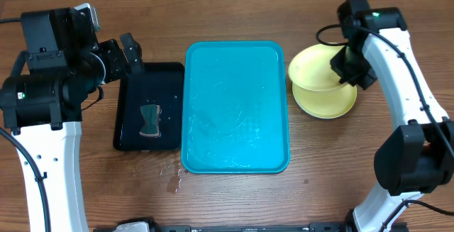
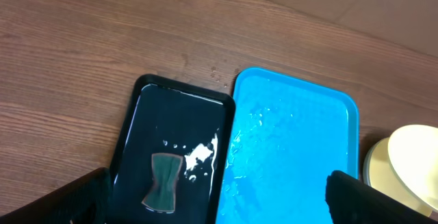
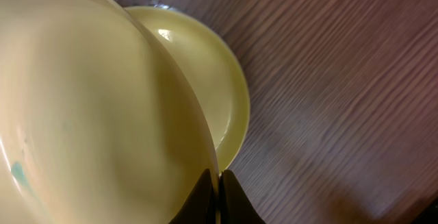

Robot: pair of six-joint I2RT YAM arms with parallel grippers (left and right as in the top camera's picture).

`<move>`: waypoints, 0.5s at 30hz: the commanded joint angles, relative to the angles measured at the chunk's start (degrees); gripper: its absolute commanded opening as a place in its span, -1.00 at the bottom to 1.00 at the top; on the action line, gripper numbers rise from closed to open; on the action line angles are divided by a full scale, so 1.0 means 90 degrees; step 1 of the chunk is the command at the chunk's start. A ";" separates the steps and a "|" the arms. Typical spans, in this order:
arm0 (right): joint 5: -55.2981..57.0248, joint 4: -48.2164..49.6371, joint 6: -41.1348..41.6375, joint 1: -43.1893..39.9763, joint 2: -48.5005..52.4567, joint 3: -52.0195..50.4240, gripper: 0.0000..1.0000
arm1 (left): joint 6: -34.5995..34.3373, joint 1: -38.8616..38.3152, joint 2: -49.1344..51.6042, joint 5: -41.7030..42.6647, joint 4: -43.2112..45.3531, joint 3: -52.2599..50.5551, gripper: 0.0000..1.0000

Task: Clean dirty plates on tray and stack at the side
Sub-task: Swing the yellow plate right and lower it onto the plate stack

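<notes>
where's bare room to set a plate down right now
Bare wood lies in front of the turquoise tray and black tray. The turquoise tray looks empty but wet. Crowded: right of it, the right tool holds a tilted yellow plate over another plate; a sponge sits in the black tray.

Black tray point(image 1: 169, 90): narrow, rectangular, glossy, laid flat on the surface point(image 1: 234, 203).
Sponge point(image 1: 150, 120): dark green, pinched at the waist like a bow tie, laid inside the black tray towards its near end.
Water splash point(image 2: 202, 154): pale, seen inside the black tray, just beside the sponge.
Droplets point(image 1: 174, 179): scattered on the brown wood-grain surface just off the black tray's near right corner.
</notes>
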 commanded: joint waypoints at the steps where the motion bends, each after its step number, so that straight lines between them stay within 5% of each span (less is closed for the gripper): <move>1: 0.0228 0.0005 0.0036 -0.0180 -0.0299 -0.0274 -0.92 | -0.0039 -0.0019 0.0022 0.0051 0.0022 0.0085 1.00; 15: 0.0024 0.0930 0.0032 -0.0262 -0.0299 -0.1355 -0.84 | -0.0039 -0.0019 0.0022 0.0051 0.0019 0.0085 1.00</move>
